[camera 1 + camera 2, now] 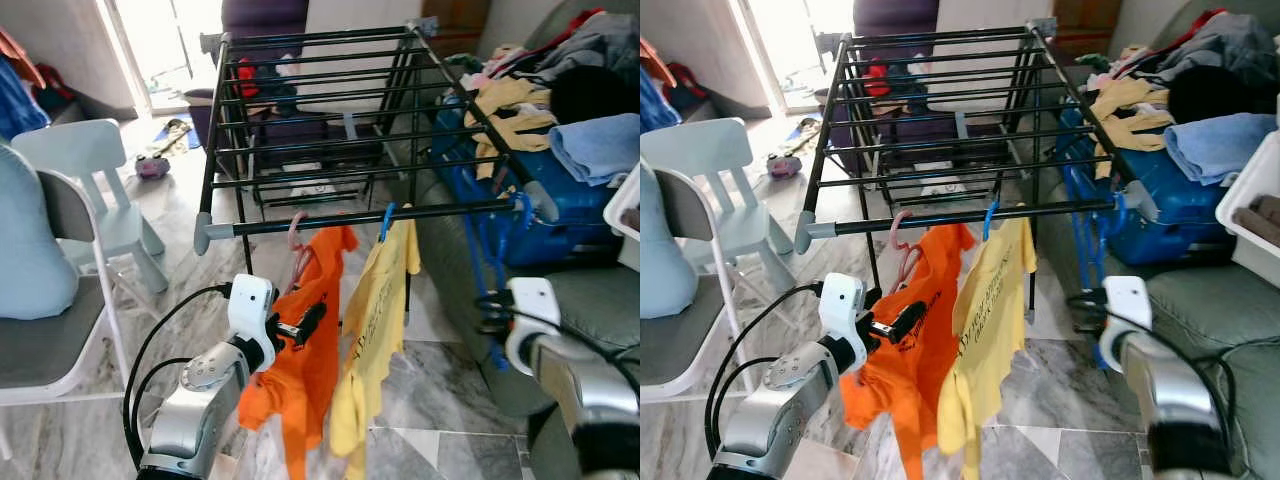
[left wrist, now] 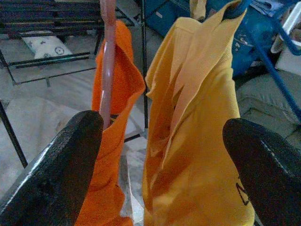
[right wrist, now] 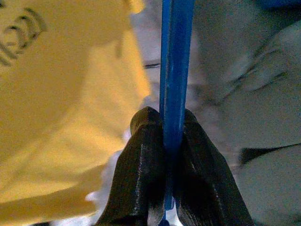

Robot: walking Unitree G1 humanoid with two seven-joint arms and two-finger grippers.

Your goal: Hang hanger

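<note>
Two shirts hang on the rack.
Right gripper jaws pinch a blue hanger, ready for hanging; left gripper jaws gape, released.

Two shirts, one orange shirt and one yellow shirt, several hangers, one drying rack, two white chairs.

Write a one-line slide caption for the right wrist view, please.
Right gripper shut on a blue hanger, with the yellow shirt hanging beside it.
</note>
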